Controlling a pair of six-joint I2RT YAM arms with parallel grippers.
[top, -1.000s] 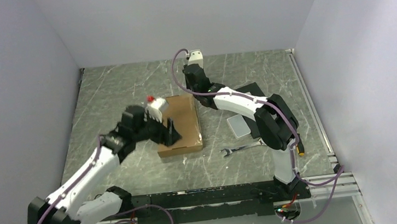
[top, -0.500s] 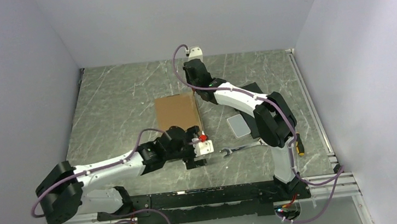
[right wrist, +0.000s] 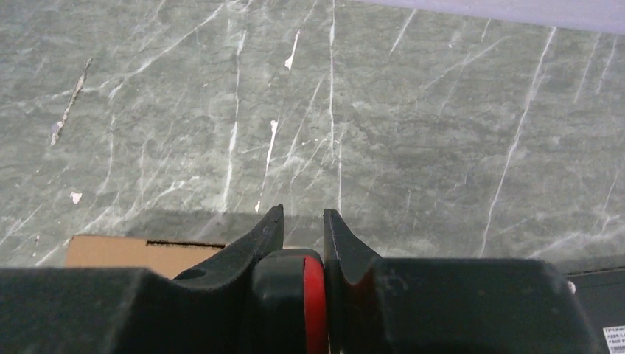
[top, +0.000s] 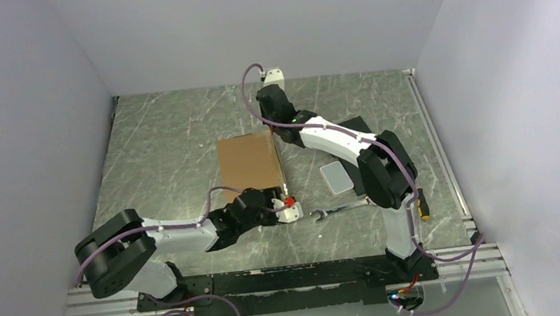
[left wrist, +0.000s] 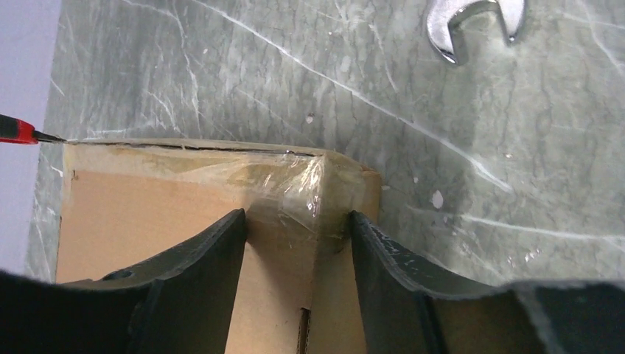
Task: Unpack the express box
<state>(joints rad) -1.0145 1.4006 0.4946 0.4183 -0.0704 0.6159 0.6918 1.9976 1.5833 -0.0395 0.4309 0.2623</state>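
Now | L grip (left wrist: 296, 215) spread astride express box (left wrist: 147, 199) | R grip (right wrist: 303, 212) clamps red cutter (right wrist: 314, 310)

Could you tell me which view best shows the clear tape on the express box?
Left wrist: the tape wraps the express box corner close up. Top external shows the whole box, tape indiscernible; right wrist only its edge.

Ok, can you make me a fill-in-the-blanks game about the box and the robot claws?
The express box is brown ____. The shiny tool lying beside it is a ____. The right claw is shut on a little tool, black and ____. The open left claw straddles a box corner wrapped in clear ____.
Missing words: cardboard, wrench, red, tape.
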